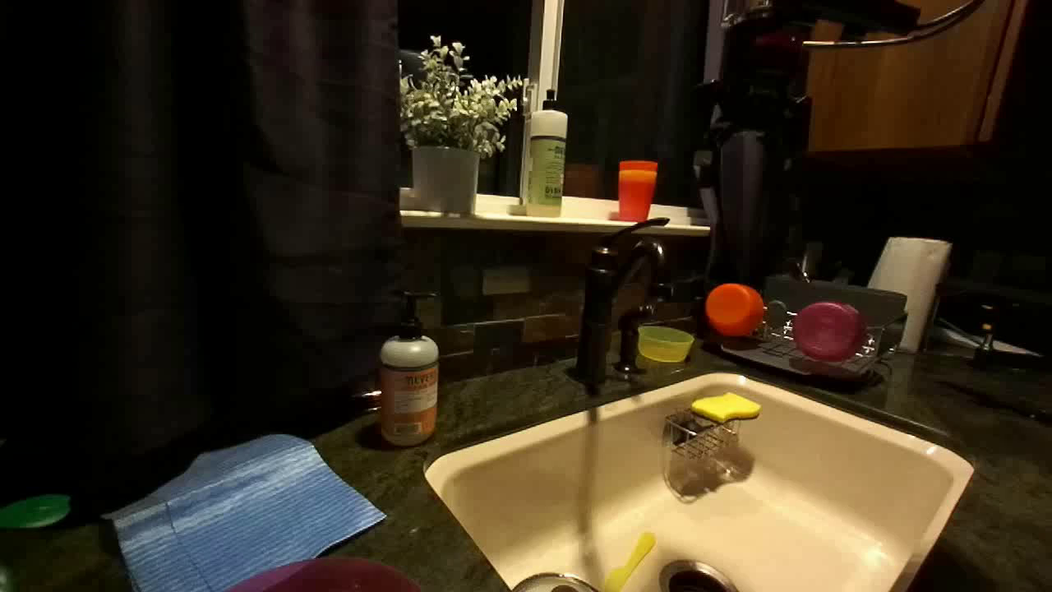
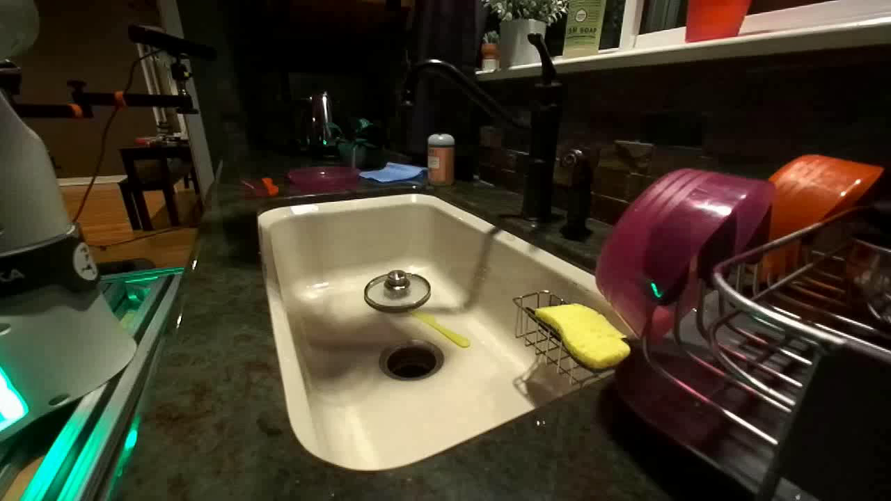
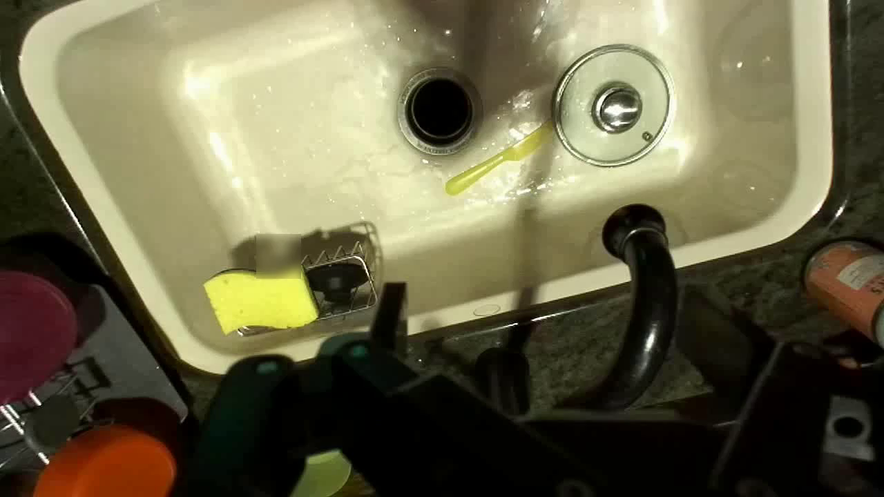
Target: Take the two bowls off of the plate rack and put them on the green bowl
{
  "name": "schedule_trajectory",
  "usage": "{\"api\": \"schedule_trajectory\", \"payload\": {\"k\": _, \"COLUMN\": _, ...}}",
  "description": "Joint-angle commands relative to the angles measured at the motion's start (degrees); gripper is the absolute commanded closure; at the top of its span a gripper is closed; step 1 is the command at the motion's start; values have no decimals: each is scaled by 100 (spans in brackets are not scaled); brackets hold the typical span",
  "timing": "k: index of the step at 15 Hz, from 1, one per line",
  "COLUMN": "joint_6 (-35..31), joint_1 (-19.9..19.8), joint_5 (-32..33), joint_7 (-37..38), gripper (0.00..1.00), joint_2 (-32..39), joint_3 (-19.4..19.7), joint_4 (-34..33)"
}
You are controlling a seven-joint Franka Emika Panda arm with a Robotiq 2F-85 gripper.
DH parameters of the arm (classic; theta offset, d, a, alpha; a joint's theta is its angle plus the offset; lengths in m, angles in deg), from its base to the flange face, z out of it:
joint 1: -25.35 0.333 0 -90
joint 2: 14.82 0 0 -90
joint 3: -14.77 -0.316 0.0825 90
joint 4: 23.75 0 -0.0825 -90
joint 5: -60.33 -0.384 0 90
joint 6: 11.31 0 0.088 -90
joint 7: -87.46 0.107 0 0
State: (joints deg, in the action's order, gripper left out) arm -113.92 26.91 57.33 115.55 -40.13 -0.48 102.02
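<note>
The magenta bowl (image 1: 828, 331) and orange bowl (image 1: 735, 310) are held tilted in the dish rack (image 1: 772, 352), the yellow-green bowl (image 1: 666, 344) nearby; the gripper (image 3: 545, 317) is spread wide.

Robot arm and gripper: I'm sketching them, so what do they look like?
The arm base is pale grey, flaring downward, under a black band bearing the letters "KA" and a round white badge. The gripper looks mostly dark and angular.

The sink (image 3: 297, 145) holds a sponge (image 3: 261, 301) on a wire caddy (image 2: 544, 342), a glass lid (image 3: 613, 105) and a yellow utensil (image 3: 500, 159).
</note>
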Motion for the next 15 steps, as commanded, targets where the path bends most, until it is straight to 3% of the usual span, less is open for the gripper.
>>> {"api": "schedule_trajectory", "payload": {"k": 1, "joint_6": 8, "joint_1": 87, "joint_5": 35, "joint_7": 30, "gripper": 0, "joint_2": 14, "joint_3": 72, "joint_4": -10}}
{"api": "schedule_trajectory", "payload": {"k": 11, "joint_6": -66, "joint_1": 21, "joint_5": 74, "joint_7": 228, "gripper": 0, "joint_2": 12, "joint_3": 64, "joint_4": 64}}
{"api": "schedule_trajectory", "payload": {"k": 15, "joint_6": -268, "joint_1": -249, "joint_5": 585, "joint_7": 410, "gripper": 0, "joint_2": -180, "joint_3": 248, "joint_4": 290}}
